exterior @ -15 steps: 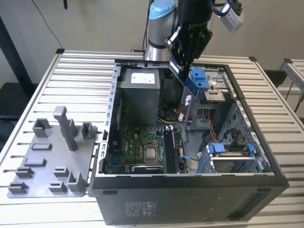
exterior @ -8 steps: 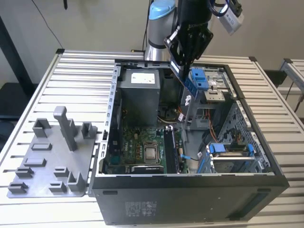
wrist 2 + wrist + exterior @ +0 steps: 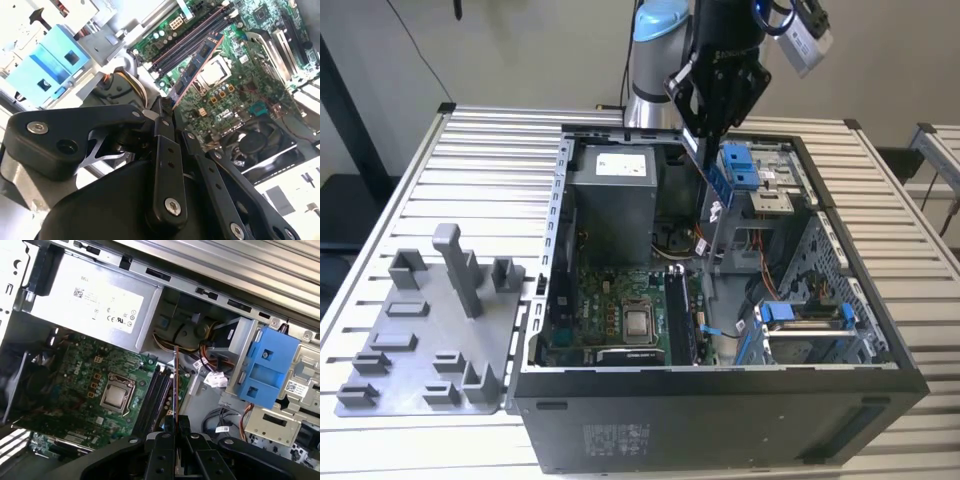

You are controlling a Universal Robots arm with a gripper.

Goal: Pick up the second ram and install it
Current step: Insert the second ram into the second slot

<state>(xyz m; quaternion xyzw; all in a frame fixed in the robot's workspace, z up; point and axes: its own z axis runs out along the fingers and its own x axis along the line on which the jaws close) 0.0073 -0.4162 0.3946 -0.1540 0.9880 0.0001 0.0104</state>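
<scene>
"One stick in hand?"

"Yes. My pincer (image 3: 165,107) is clenched on the middle of one long edge of the memory stick (image 3: 197,65). I hold it in the air above the open computer case (image 3: 720,420), over the green board (image 3: 85,365)."

"How will it handle?"

"Light, thin and stiff, I judge, but fragile. The chips and contacts won't take squeezing, so I grip the flat faces near the middle of the long edge."

"Which way does it point?"

"Its long axis runs crosswise to my fingertips, above the board. In the first wrist view it shows edge-on, near the dark slots (image 3: 156,395)."
</scene>
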